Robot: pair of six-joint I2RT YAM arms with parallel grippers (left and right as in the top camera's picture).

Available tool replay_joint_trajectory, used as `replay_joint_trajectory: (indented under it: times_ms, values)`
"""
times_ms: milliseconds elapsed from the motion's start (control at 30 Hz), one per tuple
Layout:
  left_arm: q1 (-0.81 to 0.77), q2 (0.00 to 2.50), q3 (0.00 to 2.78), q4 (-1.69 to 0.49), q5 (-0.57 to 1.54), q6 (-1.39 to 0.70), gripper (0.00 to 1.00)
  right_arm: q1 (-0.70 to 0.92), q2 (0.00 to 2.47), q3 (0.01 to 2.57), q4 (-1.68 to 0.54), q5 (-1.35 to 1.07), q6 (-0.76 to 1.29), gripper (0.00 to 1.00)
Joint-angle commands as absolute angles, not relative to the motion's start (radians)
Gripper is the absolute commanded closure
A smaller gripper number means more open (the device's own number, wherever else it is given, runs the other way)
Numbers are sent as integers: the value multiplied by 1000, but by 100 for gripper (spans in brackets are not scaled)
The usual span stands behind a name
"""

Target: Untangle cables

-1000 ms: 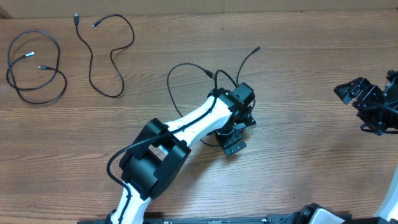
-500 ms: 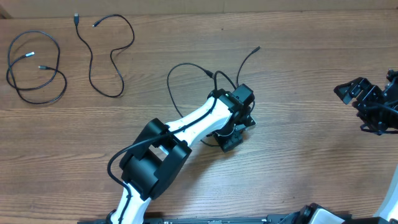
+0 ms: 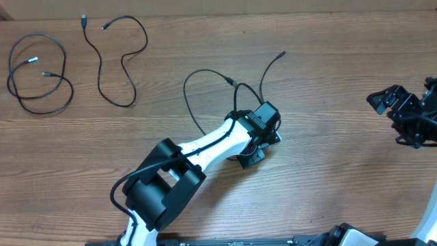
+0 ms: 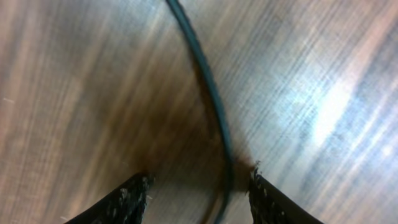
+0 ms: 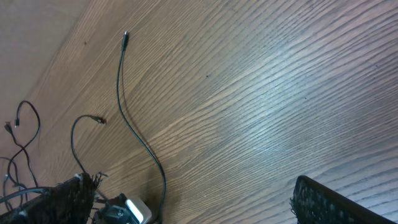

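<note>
Three thin black cables lie on the wooden table. One is coiled (image 3: 37,85) at the far left, one winds (image 3: 116,65) beside it, and one loops (image 3: 198,92) in the middle, one end (image 3: 282,53) pointing toward the far edge. My left gripper (image 3: 257,145) is down on the middle cable. In the left wrist view that cable (image 4: 208,93) runs between the fingertips (image 4: 200,186), close to the right finger (image 4: 273,202), with a gap left on the other side. My right gripper (image 3: 403,116) hovers open at the right edge, holding nothing; its view shows the middle cable (image 5: 134,130).
The left arm's white and black links (image 3: 198,154) stretch from the near edge to the table's middle, with their own thick black wire (image 3: 126,181). The table's far edge (image 3: 273,14) runs along the top. Bare wood (image 3: 341,102) lies between the two grippers.
The left gripper's jaws have narrowed around the middle cable, and the left arm has shifted slightly toward the near edge. The right arm has not moved.
</note>
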State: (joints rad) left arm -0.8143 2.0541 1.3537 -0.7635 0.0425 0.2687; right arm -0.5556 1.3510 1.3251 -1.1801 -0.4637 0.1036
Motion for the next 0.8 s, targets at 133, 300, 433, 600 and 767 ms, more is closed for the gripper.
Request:
replay_joint_trajectory:
  times_ms: [133, 300, 433, 600, 767]
  values:
    - [-802, 2205, 1217, -733, -51, 277, 51, -557, 1335, 1343, -1177, -460, 96, 0]
    - [-822, 2205, 1214, -772, -118, 313, 55, -557, 1335, 1343, -1177, -460, 96, 0]
    - [-839, 2205, 1214, -811, -160, 319, 63, -557, 1335, 1343, -1176, -460, 96, 0]
    - [-839, 2205, 1214, -838, -92, 287, 96, -557, 1335, 1343, -1177, -460, 96, 0]
    - [-837, 2204, 1229, -859, -89, 245, 96, -557, 1335, 1343, -1177, -460, 96, 0]
